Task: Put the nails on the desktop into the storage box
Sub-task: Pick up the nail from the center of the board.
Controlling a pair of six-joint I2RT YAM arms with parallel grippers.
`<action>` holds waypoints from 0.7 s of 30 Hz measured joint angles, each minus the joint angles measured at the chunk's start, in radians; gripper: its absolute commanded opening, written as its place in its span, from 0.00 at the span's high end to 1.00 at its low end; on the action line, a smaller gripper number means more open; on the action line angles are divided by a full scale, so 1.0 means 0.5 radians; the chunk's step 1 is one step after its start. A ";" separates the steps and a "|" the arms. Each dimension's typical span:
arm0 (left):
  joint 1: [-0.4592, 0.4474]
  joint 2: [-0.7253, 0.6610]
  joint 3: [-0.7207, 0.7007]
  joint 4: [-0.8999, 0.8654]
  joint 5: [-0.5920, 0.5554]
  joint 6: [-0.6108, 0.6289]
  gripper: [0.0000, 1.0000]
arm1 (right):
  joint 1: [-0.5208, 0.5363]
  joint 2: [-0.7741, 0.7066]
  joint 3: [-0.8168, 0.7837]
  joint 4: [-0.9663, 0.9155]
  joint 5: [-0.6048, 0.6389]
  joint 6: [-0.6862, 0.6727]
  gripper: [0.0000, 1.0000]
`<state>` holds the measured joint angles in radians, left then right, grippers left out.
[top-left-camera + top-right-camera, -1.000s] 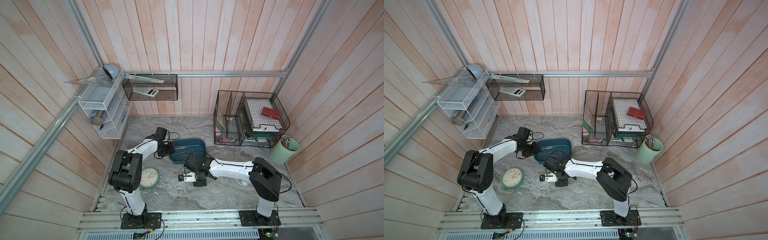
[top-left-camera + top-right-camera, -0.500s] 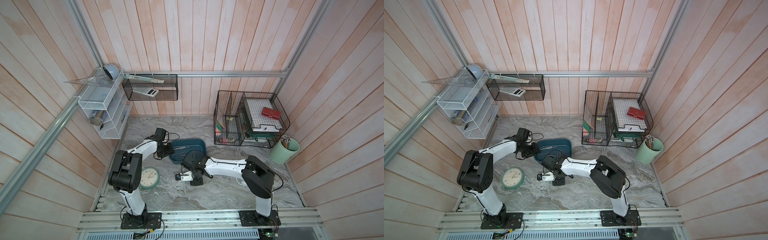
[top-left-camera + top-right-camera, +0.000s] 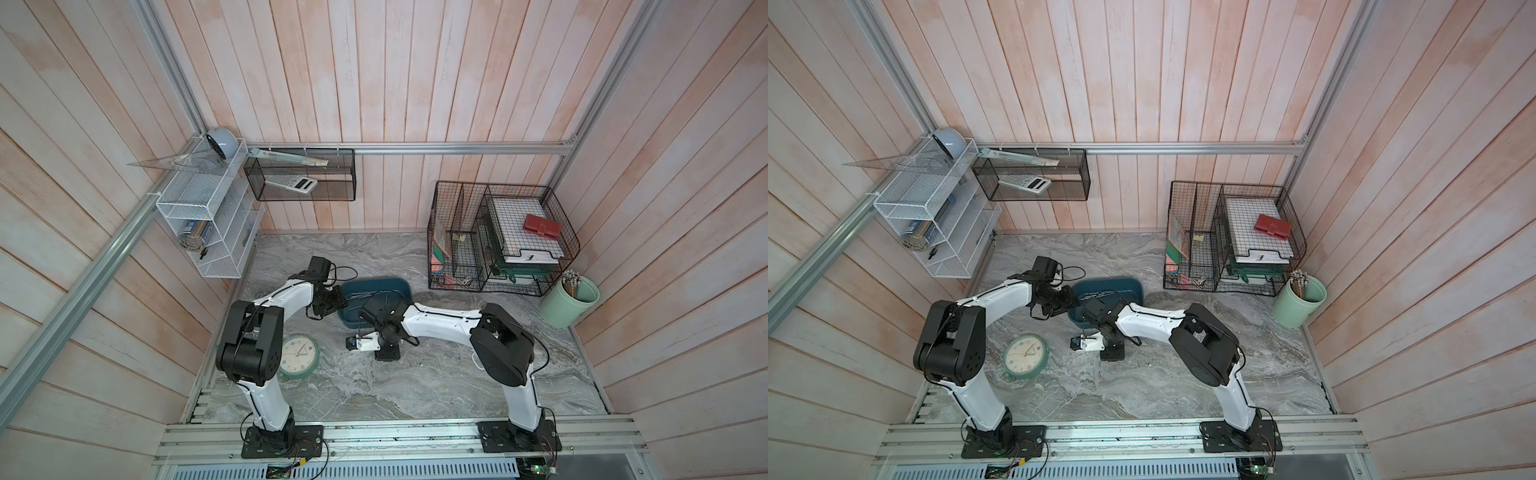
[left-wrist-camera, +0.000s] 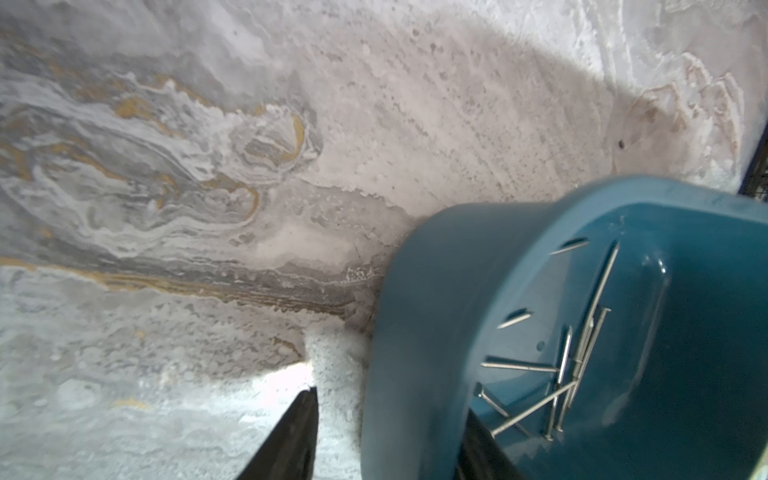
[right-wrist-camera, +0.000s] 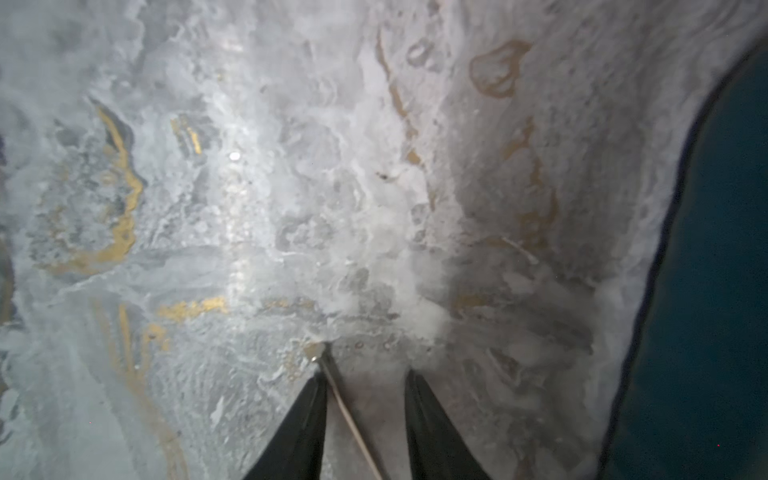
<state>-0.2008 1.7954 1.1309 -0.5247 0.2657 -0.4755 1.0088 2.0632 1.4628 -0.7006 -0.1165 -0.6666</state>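
The teal storage box (image 3: 386,286) (image 3: 1108,283) sits on the marble desktop (image 3: 415,386) with several silver nails (image 4: 561,374) lying inside it. My left gripper (image 4: 390,403) (image 3: 337,306) is closed over the box's near-left wall (image 4: 415,291), one finger inside and one outside. A strip of desktop shows beside the outer fingertip. My right gripper (image 5: 365,374) (image 3: 386,355) points down at the desktop just in front of the box. Its jaws stand apart around a single nail (image 5: 345,407), which lies against one finger (image 5: 303,424).
A round green clock (image 3: 297,352) lies flat near the left arm's base. Black wire baskets (image 3: 498,241) and a mint-green cup (image 3: 569,301) of pencils stand at the back right. White (image 3: 208,220) and black mesh (image 3: 301,176) shelves hang on the walls.
My right arm slid a little to the left over the desktop, and its jaws have narrowed around the nail. The left arm and the box have stayed put.
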 measured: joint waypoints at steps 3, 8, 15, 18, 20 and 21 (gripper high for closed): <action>0.002 0.000 0.000 0.000 0.000 0.001 0.49 | -0.034 0.047 0.069 -0.038 -0.040 -0.002 0.65; 0.005 0.000 0.000 0.001 0.000 0.001 0.49 | -0.040 0.066 0.095 -0.069 -0.056 -0.014 0.80; 0.008 0.000 -0.001 0.002 0.000 0.000 0.50 | -0.039 0.097 0.154 -0.139 -0.073 0.032 1.00; 0.009 -0.001 -0.003 0.002 0.001 0.000 0.50 | -0.037 0.095 0.157 -0.142 -0.050 0.076 1.00; 0.009 -0.001 -0.004 0.002 0.001 0.000 0.50 | -0.030 0.075 0.135 -0.120 -0.010 0.123 1.00; 0.009 -0.001 -0.004 0.002 0.002 0.000 0.49 | -0.028 0.050 0.103 -0.097 0.013 0.145 1.00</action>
<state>-0.1963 1.7950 1.1290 -0.5240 0.2668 -0.4755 0.9947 2.0880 1.5143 -0.7490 -0.1101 -0.5941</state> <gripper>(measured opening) 0.505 0.052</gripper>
